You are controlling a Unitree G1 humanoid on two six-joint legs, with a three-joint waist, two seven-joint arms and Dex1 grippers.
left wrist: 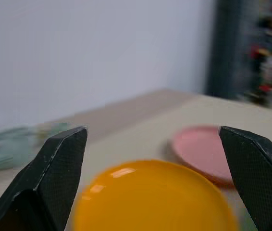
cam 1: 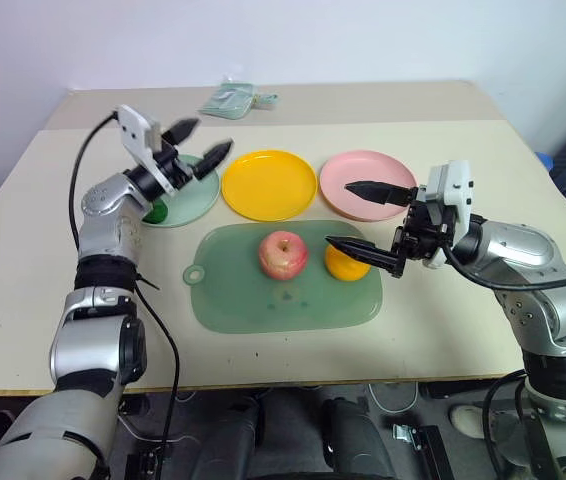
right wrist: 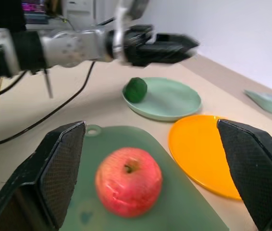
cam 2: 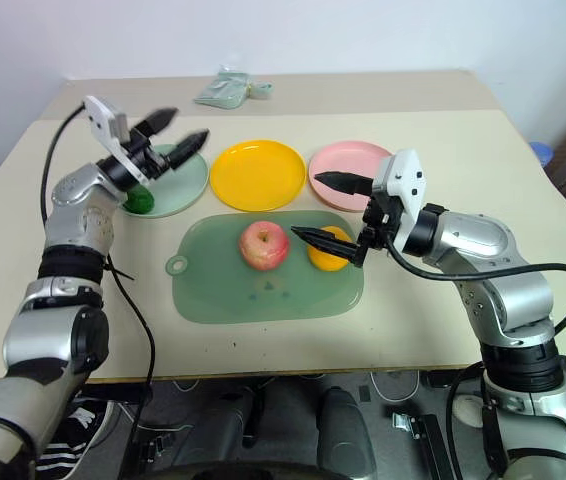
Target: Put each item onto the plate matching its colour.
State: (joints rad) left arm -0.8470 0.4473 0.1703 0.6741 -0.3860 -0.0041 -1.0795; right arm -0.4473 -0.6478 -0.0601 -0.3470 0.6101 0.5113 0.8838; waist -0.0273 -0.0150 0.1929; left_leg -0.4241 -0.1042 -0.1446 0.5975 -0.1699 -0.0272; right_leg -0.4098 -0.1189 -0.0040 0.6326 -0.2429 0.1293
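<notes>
Both grippers stand with their fingers spread wide and nothing between them: the left gripper (cam 1: 201,140) hangs at the upper left of the head view, above the mint green plate (cam 1: 191,203), and the right gripper (cam 1: 358,216) sits right of centre, pointing toward the frame's left.

Three plates lie in a row across the upper middle: the mint green one, a yellow plate (cam 1: 269,184) and a pink plate (cam 1: 363,178). Three items are out. A small dark green bumpy fruit (cam 2: 139,199) rests on the left edge of the mint plate, just below and left of the left gripper. A red-pink streaked apple (cam 1: 282,255) sits mid-frame on the flat green mat (cam 1: 283,302), left of the right gripper's lower finger. A round orange (cam 1: 343,263) lies on the mat too, right beside the apple and partly behind that lower finger. One pale green packet (cam 1: 229,98) lies at the top of the table (cam 1: 443,320).
</notes>
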